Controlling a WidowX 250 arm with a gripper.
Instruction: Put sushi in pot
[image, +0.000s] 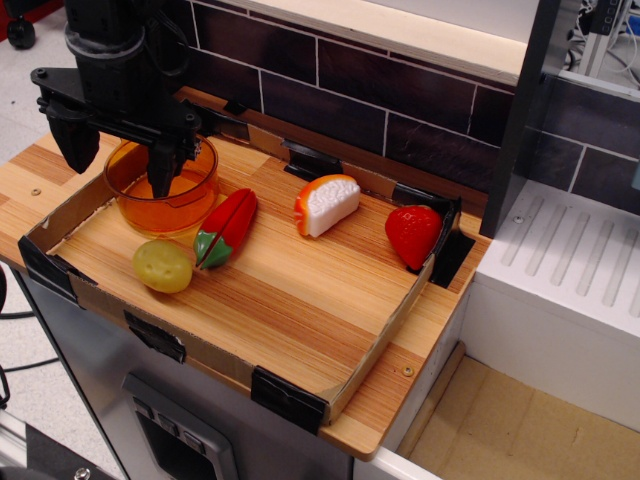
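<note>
The sushi (327, 204), a white wedge with an orange top, lies on the wooden tray near the back middle. The pot (163, 187), translucent orange and round, stands at the tray's back left corner. My black gripper (118, 160) hangs over the pot with its fingers spread wide apart, one finger (72, 145) outside the pot's left rim and the other (163, 170) over the pot's inside. It is open and empty. The sushi is well to the right of the gripper.
A red pepper toy (228, 227) lies just right of the pot. A yellow-green round toy (163, 265) sits in front of the pot. A red strawberry (412, 235) is at the tray's right corner. The tray has low cardboard walls (375, 345). A white sink unit (570, 290) stands at the right.
</note>
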